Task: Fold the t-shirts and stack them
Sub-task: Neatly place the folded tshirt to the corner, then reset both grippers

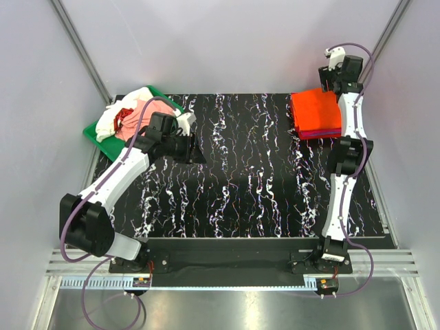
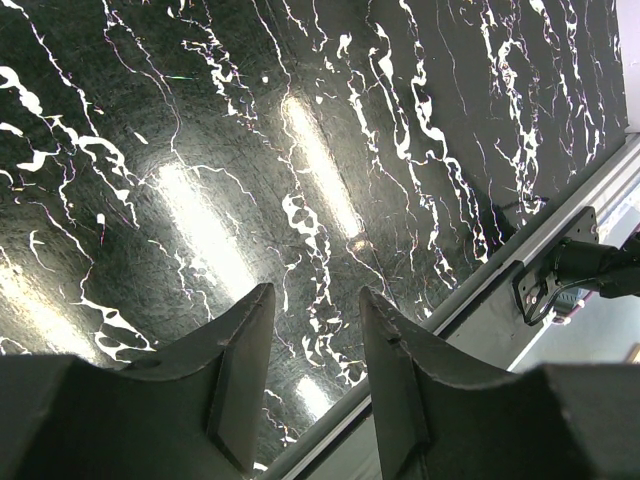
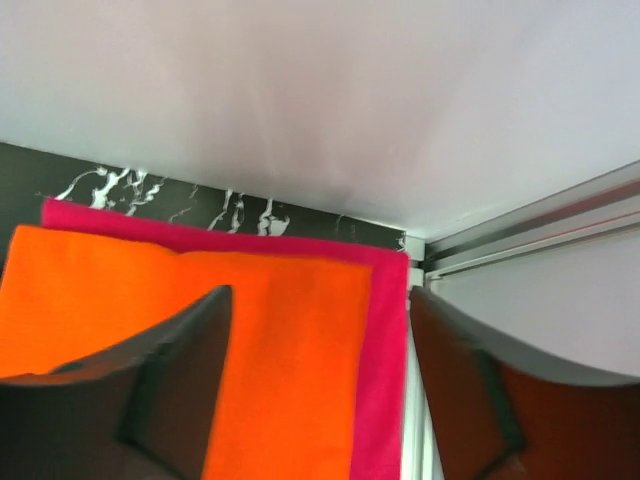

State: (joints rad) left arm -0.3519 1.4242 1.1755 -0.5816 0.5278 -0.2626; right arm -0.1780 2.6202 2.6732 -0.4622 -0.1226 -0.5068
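Stack: orange t-shirt (image 1: pixel 315 110) lying folded on magenta t-shirt (image 3: pixel 385 350), sitting at far-right corner of table (image 1: pixel 261 179), magenta edges peeking out beneath.
Heap (image 1: pixel 127 113): pale pink, white, red shirts lying crumpled in green tray (image 1: pixel 96 132) at far-left corner.
R gripper (image 3: pixel 320 295): hovering over stack, jaws standing wide apart, clamping nothing.
L gripper (image 2: pixel 315 293): hanging over bare table nr tray, jaws standing apart, empty.

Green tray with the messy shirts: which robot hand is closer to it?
Left. The left gripper hovers just beside the green tray, over the table. The right gripper is far across, above the folded orange t-shirt.
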